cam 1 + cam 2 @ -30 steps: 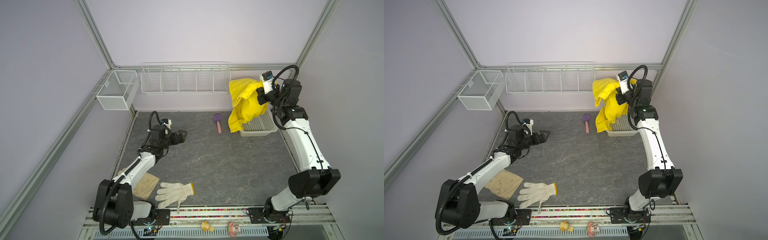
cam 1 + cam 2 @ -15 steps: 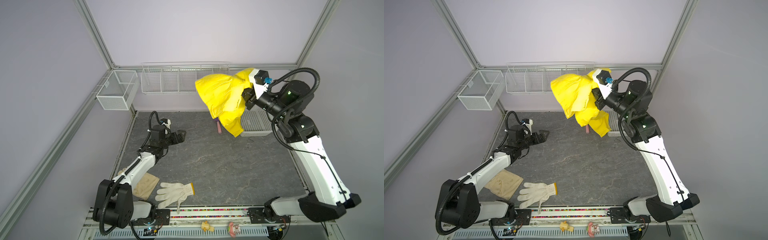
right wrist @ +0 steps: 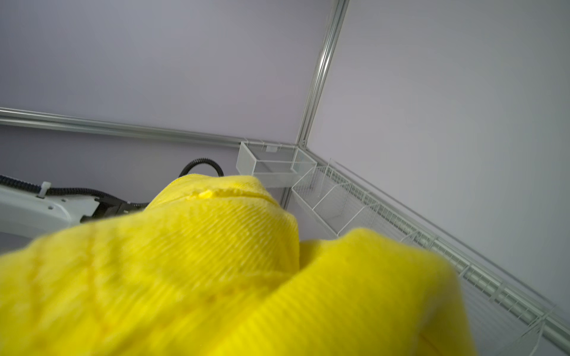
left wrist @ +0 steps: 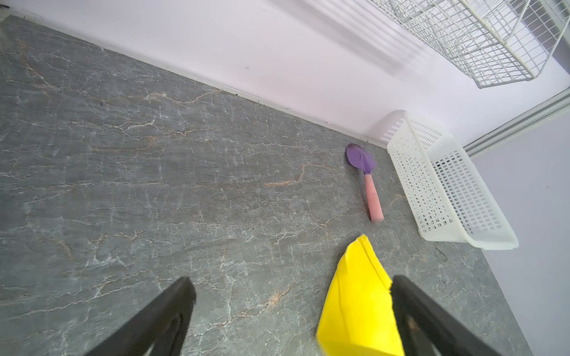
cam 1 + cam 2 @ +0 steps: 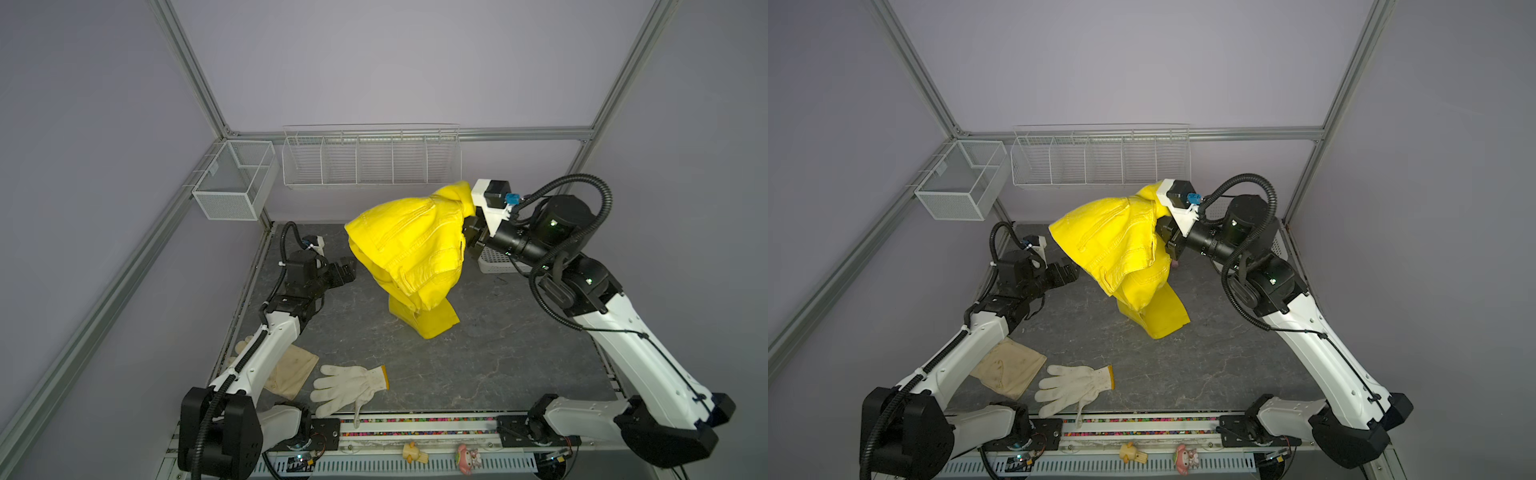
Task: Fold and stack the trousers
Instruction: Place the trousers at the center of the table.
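Note:
The bright yellow trousers (image 5: 415,249) (image 5: 1117,245) hang bunched over the middle of the table, their leg ends resting on the grey top. My right gripper (image 5: 468,226) (image 5: 1163,232) holds them up by the top edge, shut on the cloth, which covers its fingers. In the right wrist view yellow trousers (image 3: 216,277) fill the lower half. My left gripper (image 5: 347,268) (image 5: 1069,272) stands open to the left of the trousers, apart from them. In the left wrist view a trousers leg end (image 4: 357,305) shows beyond the open left gripper (image 4: 291,282).
A white plastic basket (image 5: 496,264) (image 4: 444,191) sits at the back right, a purple scoop with a pink handle (image 4: 367,182) beside it. A knitted glove (image 5: 349,384) and a cream glove (image 5: 291,370) lie at the front left. Wire racks (image 5: 370,160) hang on the back wall.
My right arm has swung the trousers from above the basket towards the table's middle and raised them. The left arm has moved only a little.

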